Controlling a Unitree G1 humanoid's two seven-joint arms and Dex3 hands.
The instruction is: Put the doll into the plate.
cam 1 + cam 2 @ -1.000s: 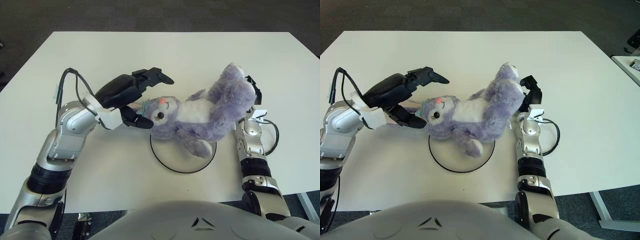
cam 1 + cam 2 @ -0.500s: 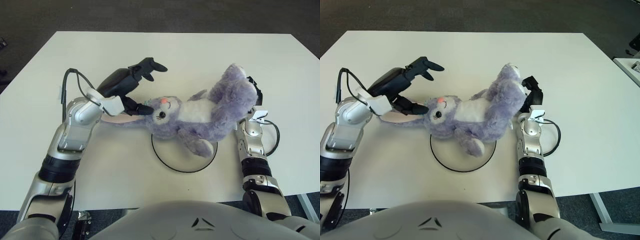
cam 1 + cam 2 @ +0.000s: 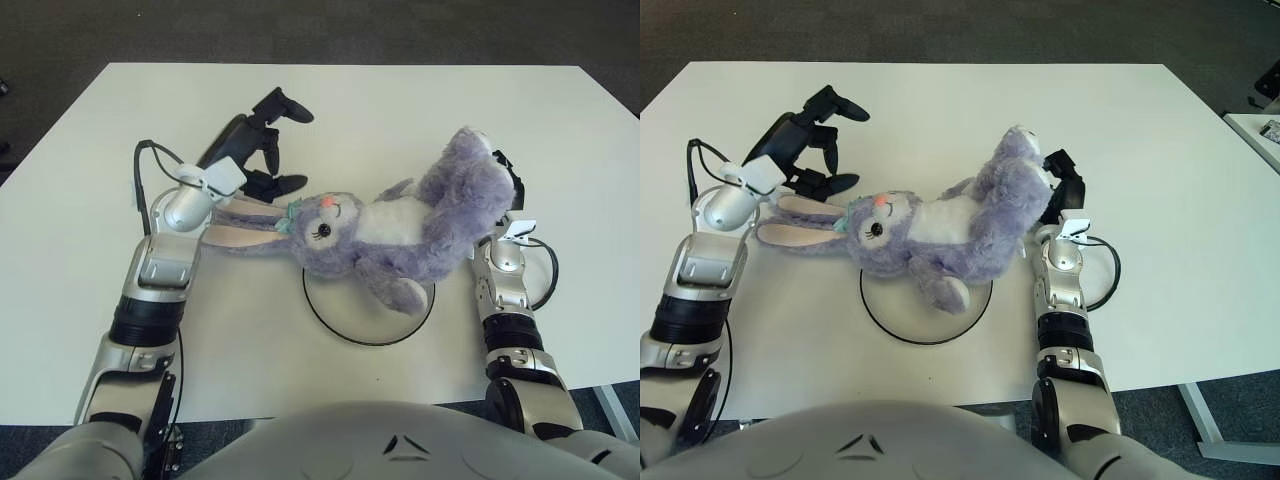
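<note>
White table (image 3: 420, 110) fills most of both views, with dark carpet behind it. On it lies the plate (image 3: 340, 325), a clear round one with a dark rim, close to my body. The doll (image 3: 400, 235), a purple rabbit with a white belly, lies on its back across the far part of the plate: one arm and the upper body are over the plate, while the head and the long ears (image 3: 245, 225) reach out to my left onto the bare table.

My left robot hand (image 3: 262, 145) is just beyond the ears, near the doll's head, with the fingers (image 3: 285, 103) spread apart and nothing between them. My right robot hand (image 3: 1062, 180) is behind the doll's raised legs, at the right side of it; the plush covers most of it, and I cannot tell if its fingers are closed or apart. The right eye view shows more of this hand than the left eye view. The right eye view also shows the corner of a second table (image 3: 1255, 125) at the far right.
</note>
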